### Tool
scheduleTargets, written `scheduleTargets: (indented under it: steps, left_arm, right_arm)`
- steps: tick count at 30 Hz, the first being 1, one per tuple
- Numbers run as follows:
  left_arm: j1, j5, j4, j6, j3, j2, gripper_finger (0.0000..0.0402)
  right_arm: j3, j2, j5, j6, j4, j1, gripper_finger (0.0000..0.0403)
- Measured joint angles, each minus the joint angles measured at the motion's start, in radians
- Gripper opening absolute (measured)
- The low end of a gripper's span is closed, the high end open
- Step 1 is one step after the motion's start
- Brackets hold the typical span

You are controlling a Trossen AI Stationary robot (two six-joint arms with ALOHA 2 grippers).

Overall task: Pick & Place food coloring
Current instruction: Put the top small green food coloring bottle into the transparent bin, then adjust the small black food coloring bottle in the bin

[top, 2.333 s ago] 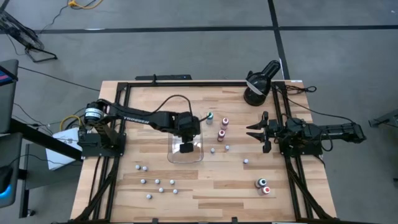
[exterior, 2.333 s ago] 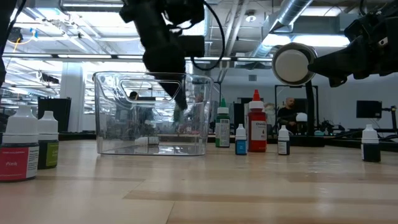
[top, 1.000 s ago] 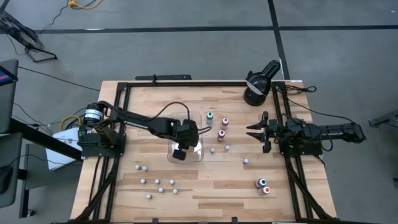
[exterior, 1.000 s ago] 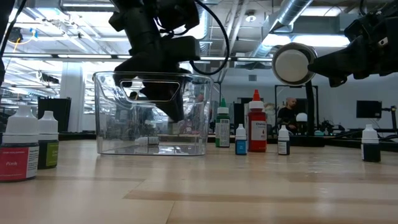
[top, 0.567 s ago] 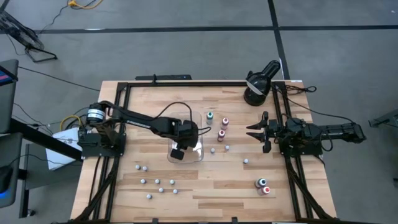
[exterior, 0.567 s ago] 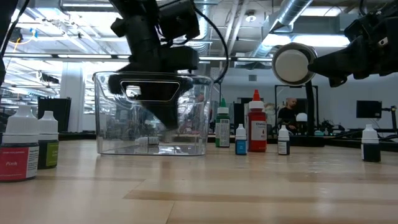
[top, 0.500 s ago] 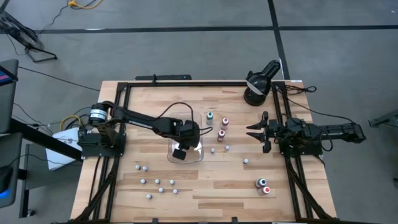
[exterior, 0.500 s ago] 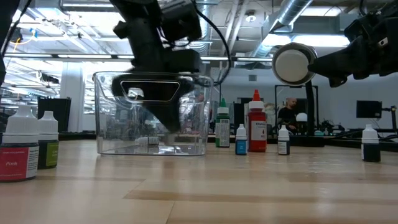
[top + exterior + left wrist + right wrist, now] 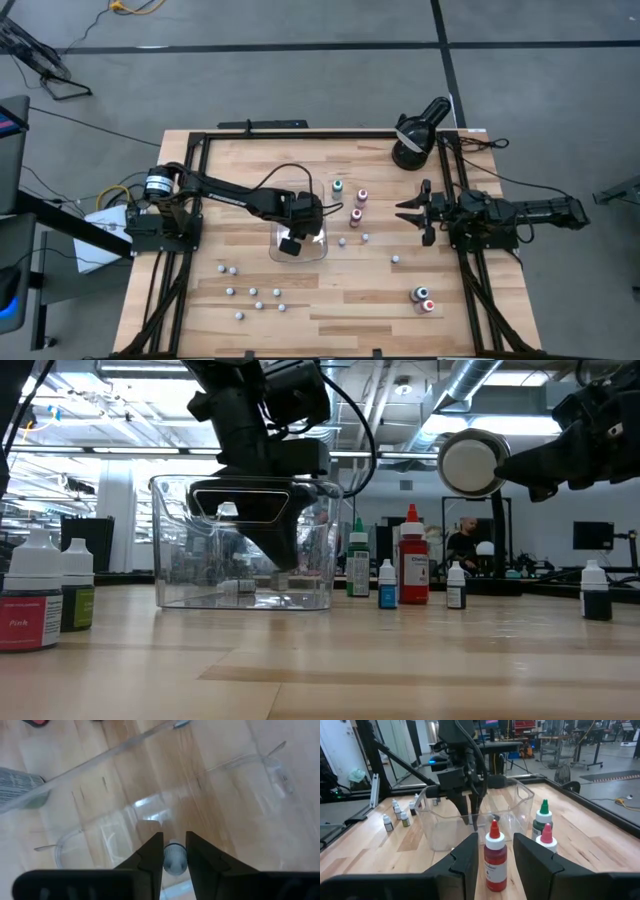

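A clear plastic tray [image 9: 312,243] stands mid-table. My left gripper [image 9: 289,243] reaches down into it [image 9: 284,563] and is shut on a tiny white-capped food coloring bottle [image 9: 175,859]. More food coloring bottles stand on the wood: some to the right of the tray [image 9: 356,213], several near the front left [image 9: 254,292], two at the front right [image 9: 422,298]. My right gripper [image 9: 412,212] waits level at the right edge, open. Ahead of it, beyond its fingers, stands a red bottle [image 9: 495,858]. My left gripper pinches the small bottle between its two fingers [image 9: 154,854], on the sides just below its white cap [image 9: 175,855]. The fingers slant steeply down from the table's left into the tray. Whether the bottle's base rests on the tray floor is hidden.
A black round lamp-like device [image 9: 415,134] stands at the far right corner and shows high in the low view [image 9: 472,462]. A green [image 9: 358,562] and a red bottle [image 9: 412,558] stand close to the tray's right wall. Black frame rails run along both table sides.
My left gripper has sunk a little deeper into the tray, still with the bottle between its fingers.
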Motion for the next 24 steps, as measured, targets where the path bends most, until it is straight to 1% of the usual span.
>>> scheduleTargets:
  steps: [10,16,20,24]
  left_arm:
    - [0.0,0.001,0.001,-0.002,0.0,0.0,0.0109]
    - [0.0,-0.011,-0.003,-0.003,0.003,0.0,0.0118]
    - [0.0,-0.012,-0.064,-0.049,0.051,0.0,0.0119]
    - [0.001,-0.009,-0.173,-0.089,0.108,0.0,0.0119]
  right_arm:
    - [0.0,0.0,0.0,0.0,0.002,0.0,0.0113]
    - [0.0,0.0,0.0,0.0,0.002,0.0,0.0113]
    - [0.0,0.0,0.0,0.0,0.002,0.0,0.0113]
    - [0.0,0.0,0.0,0.0,0.002,0.0,0.0113]
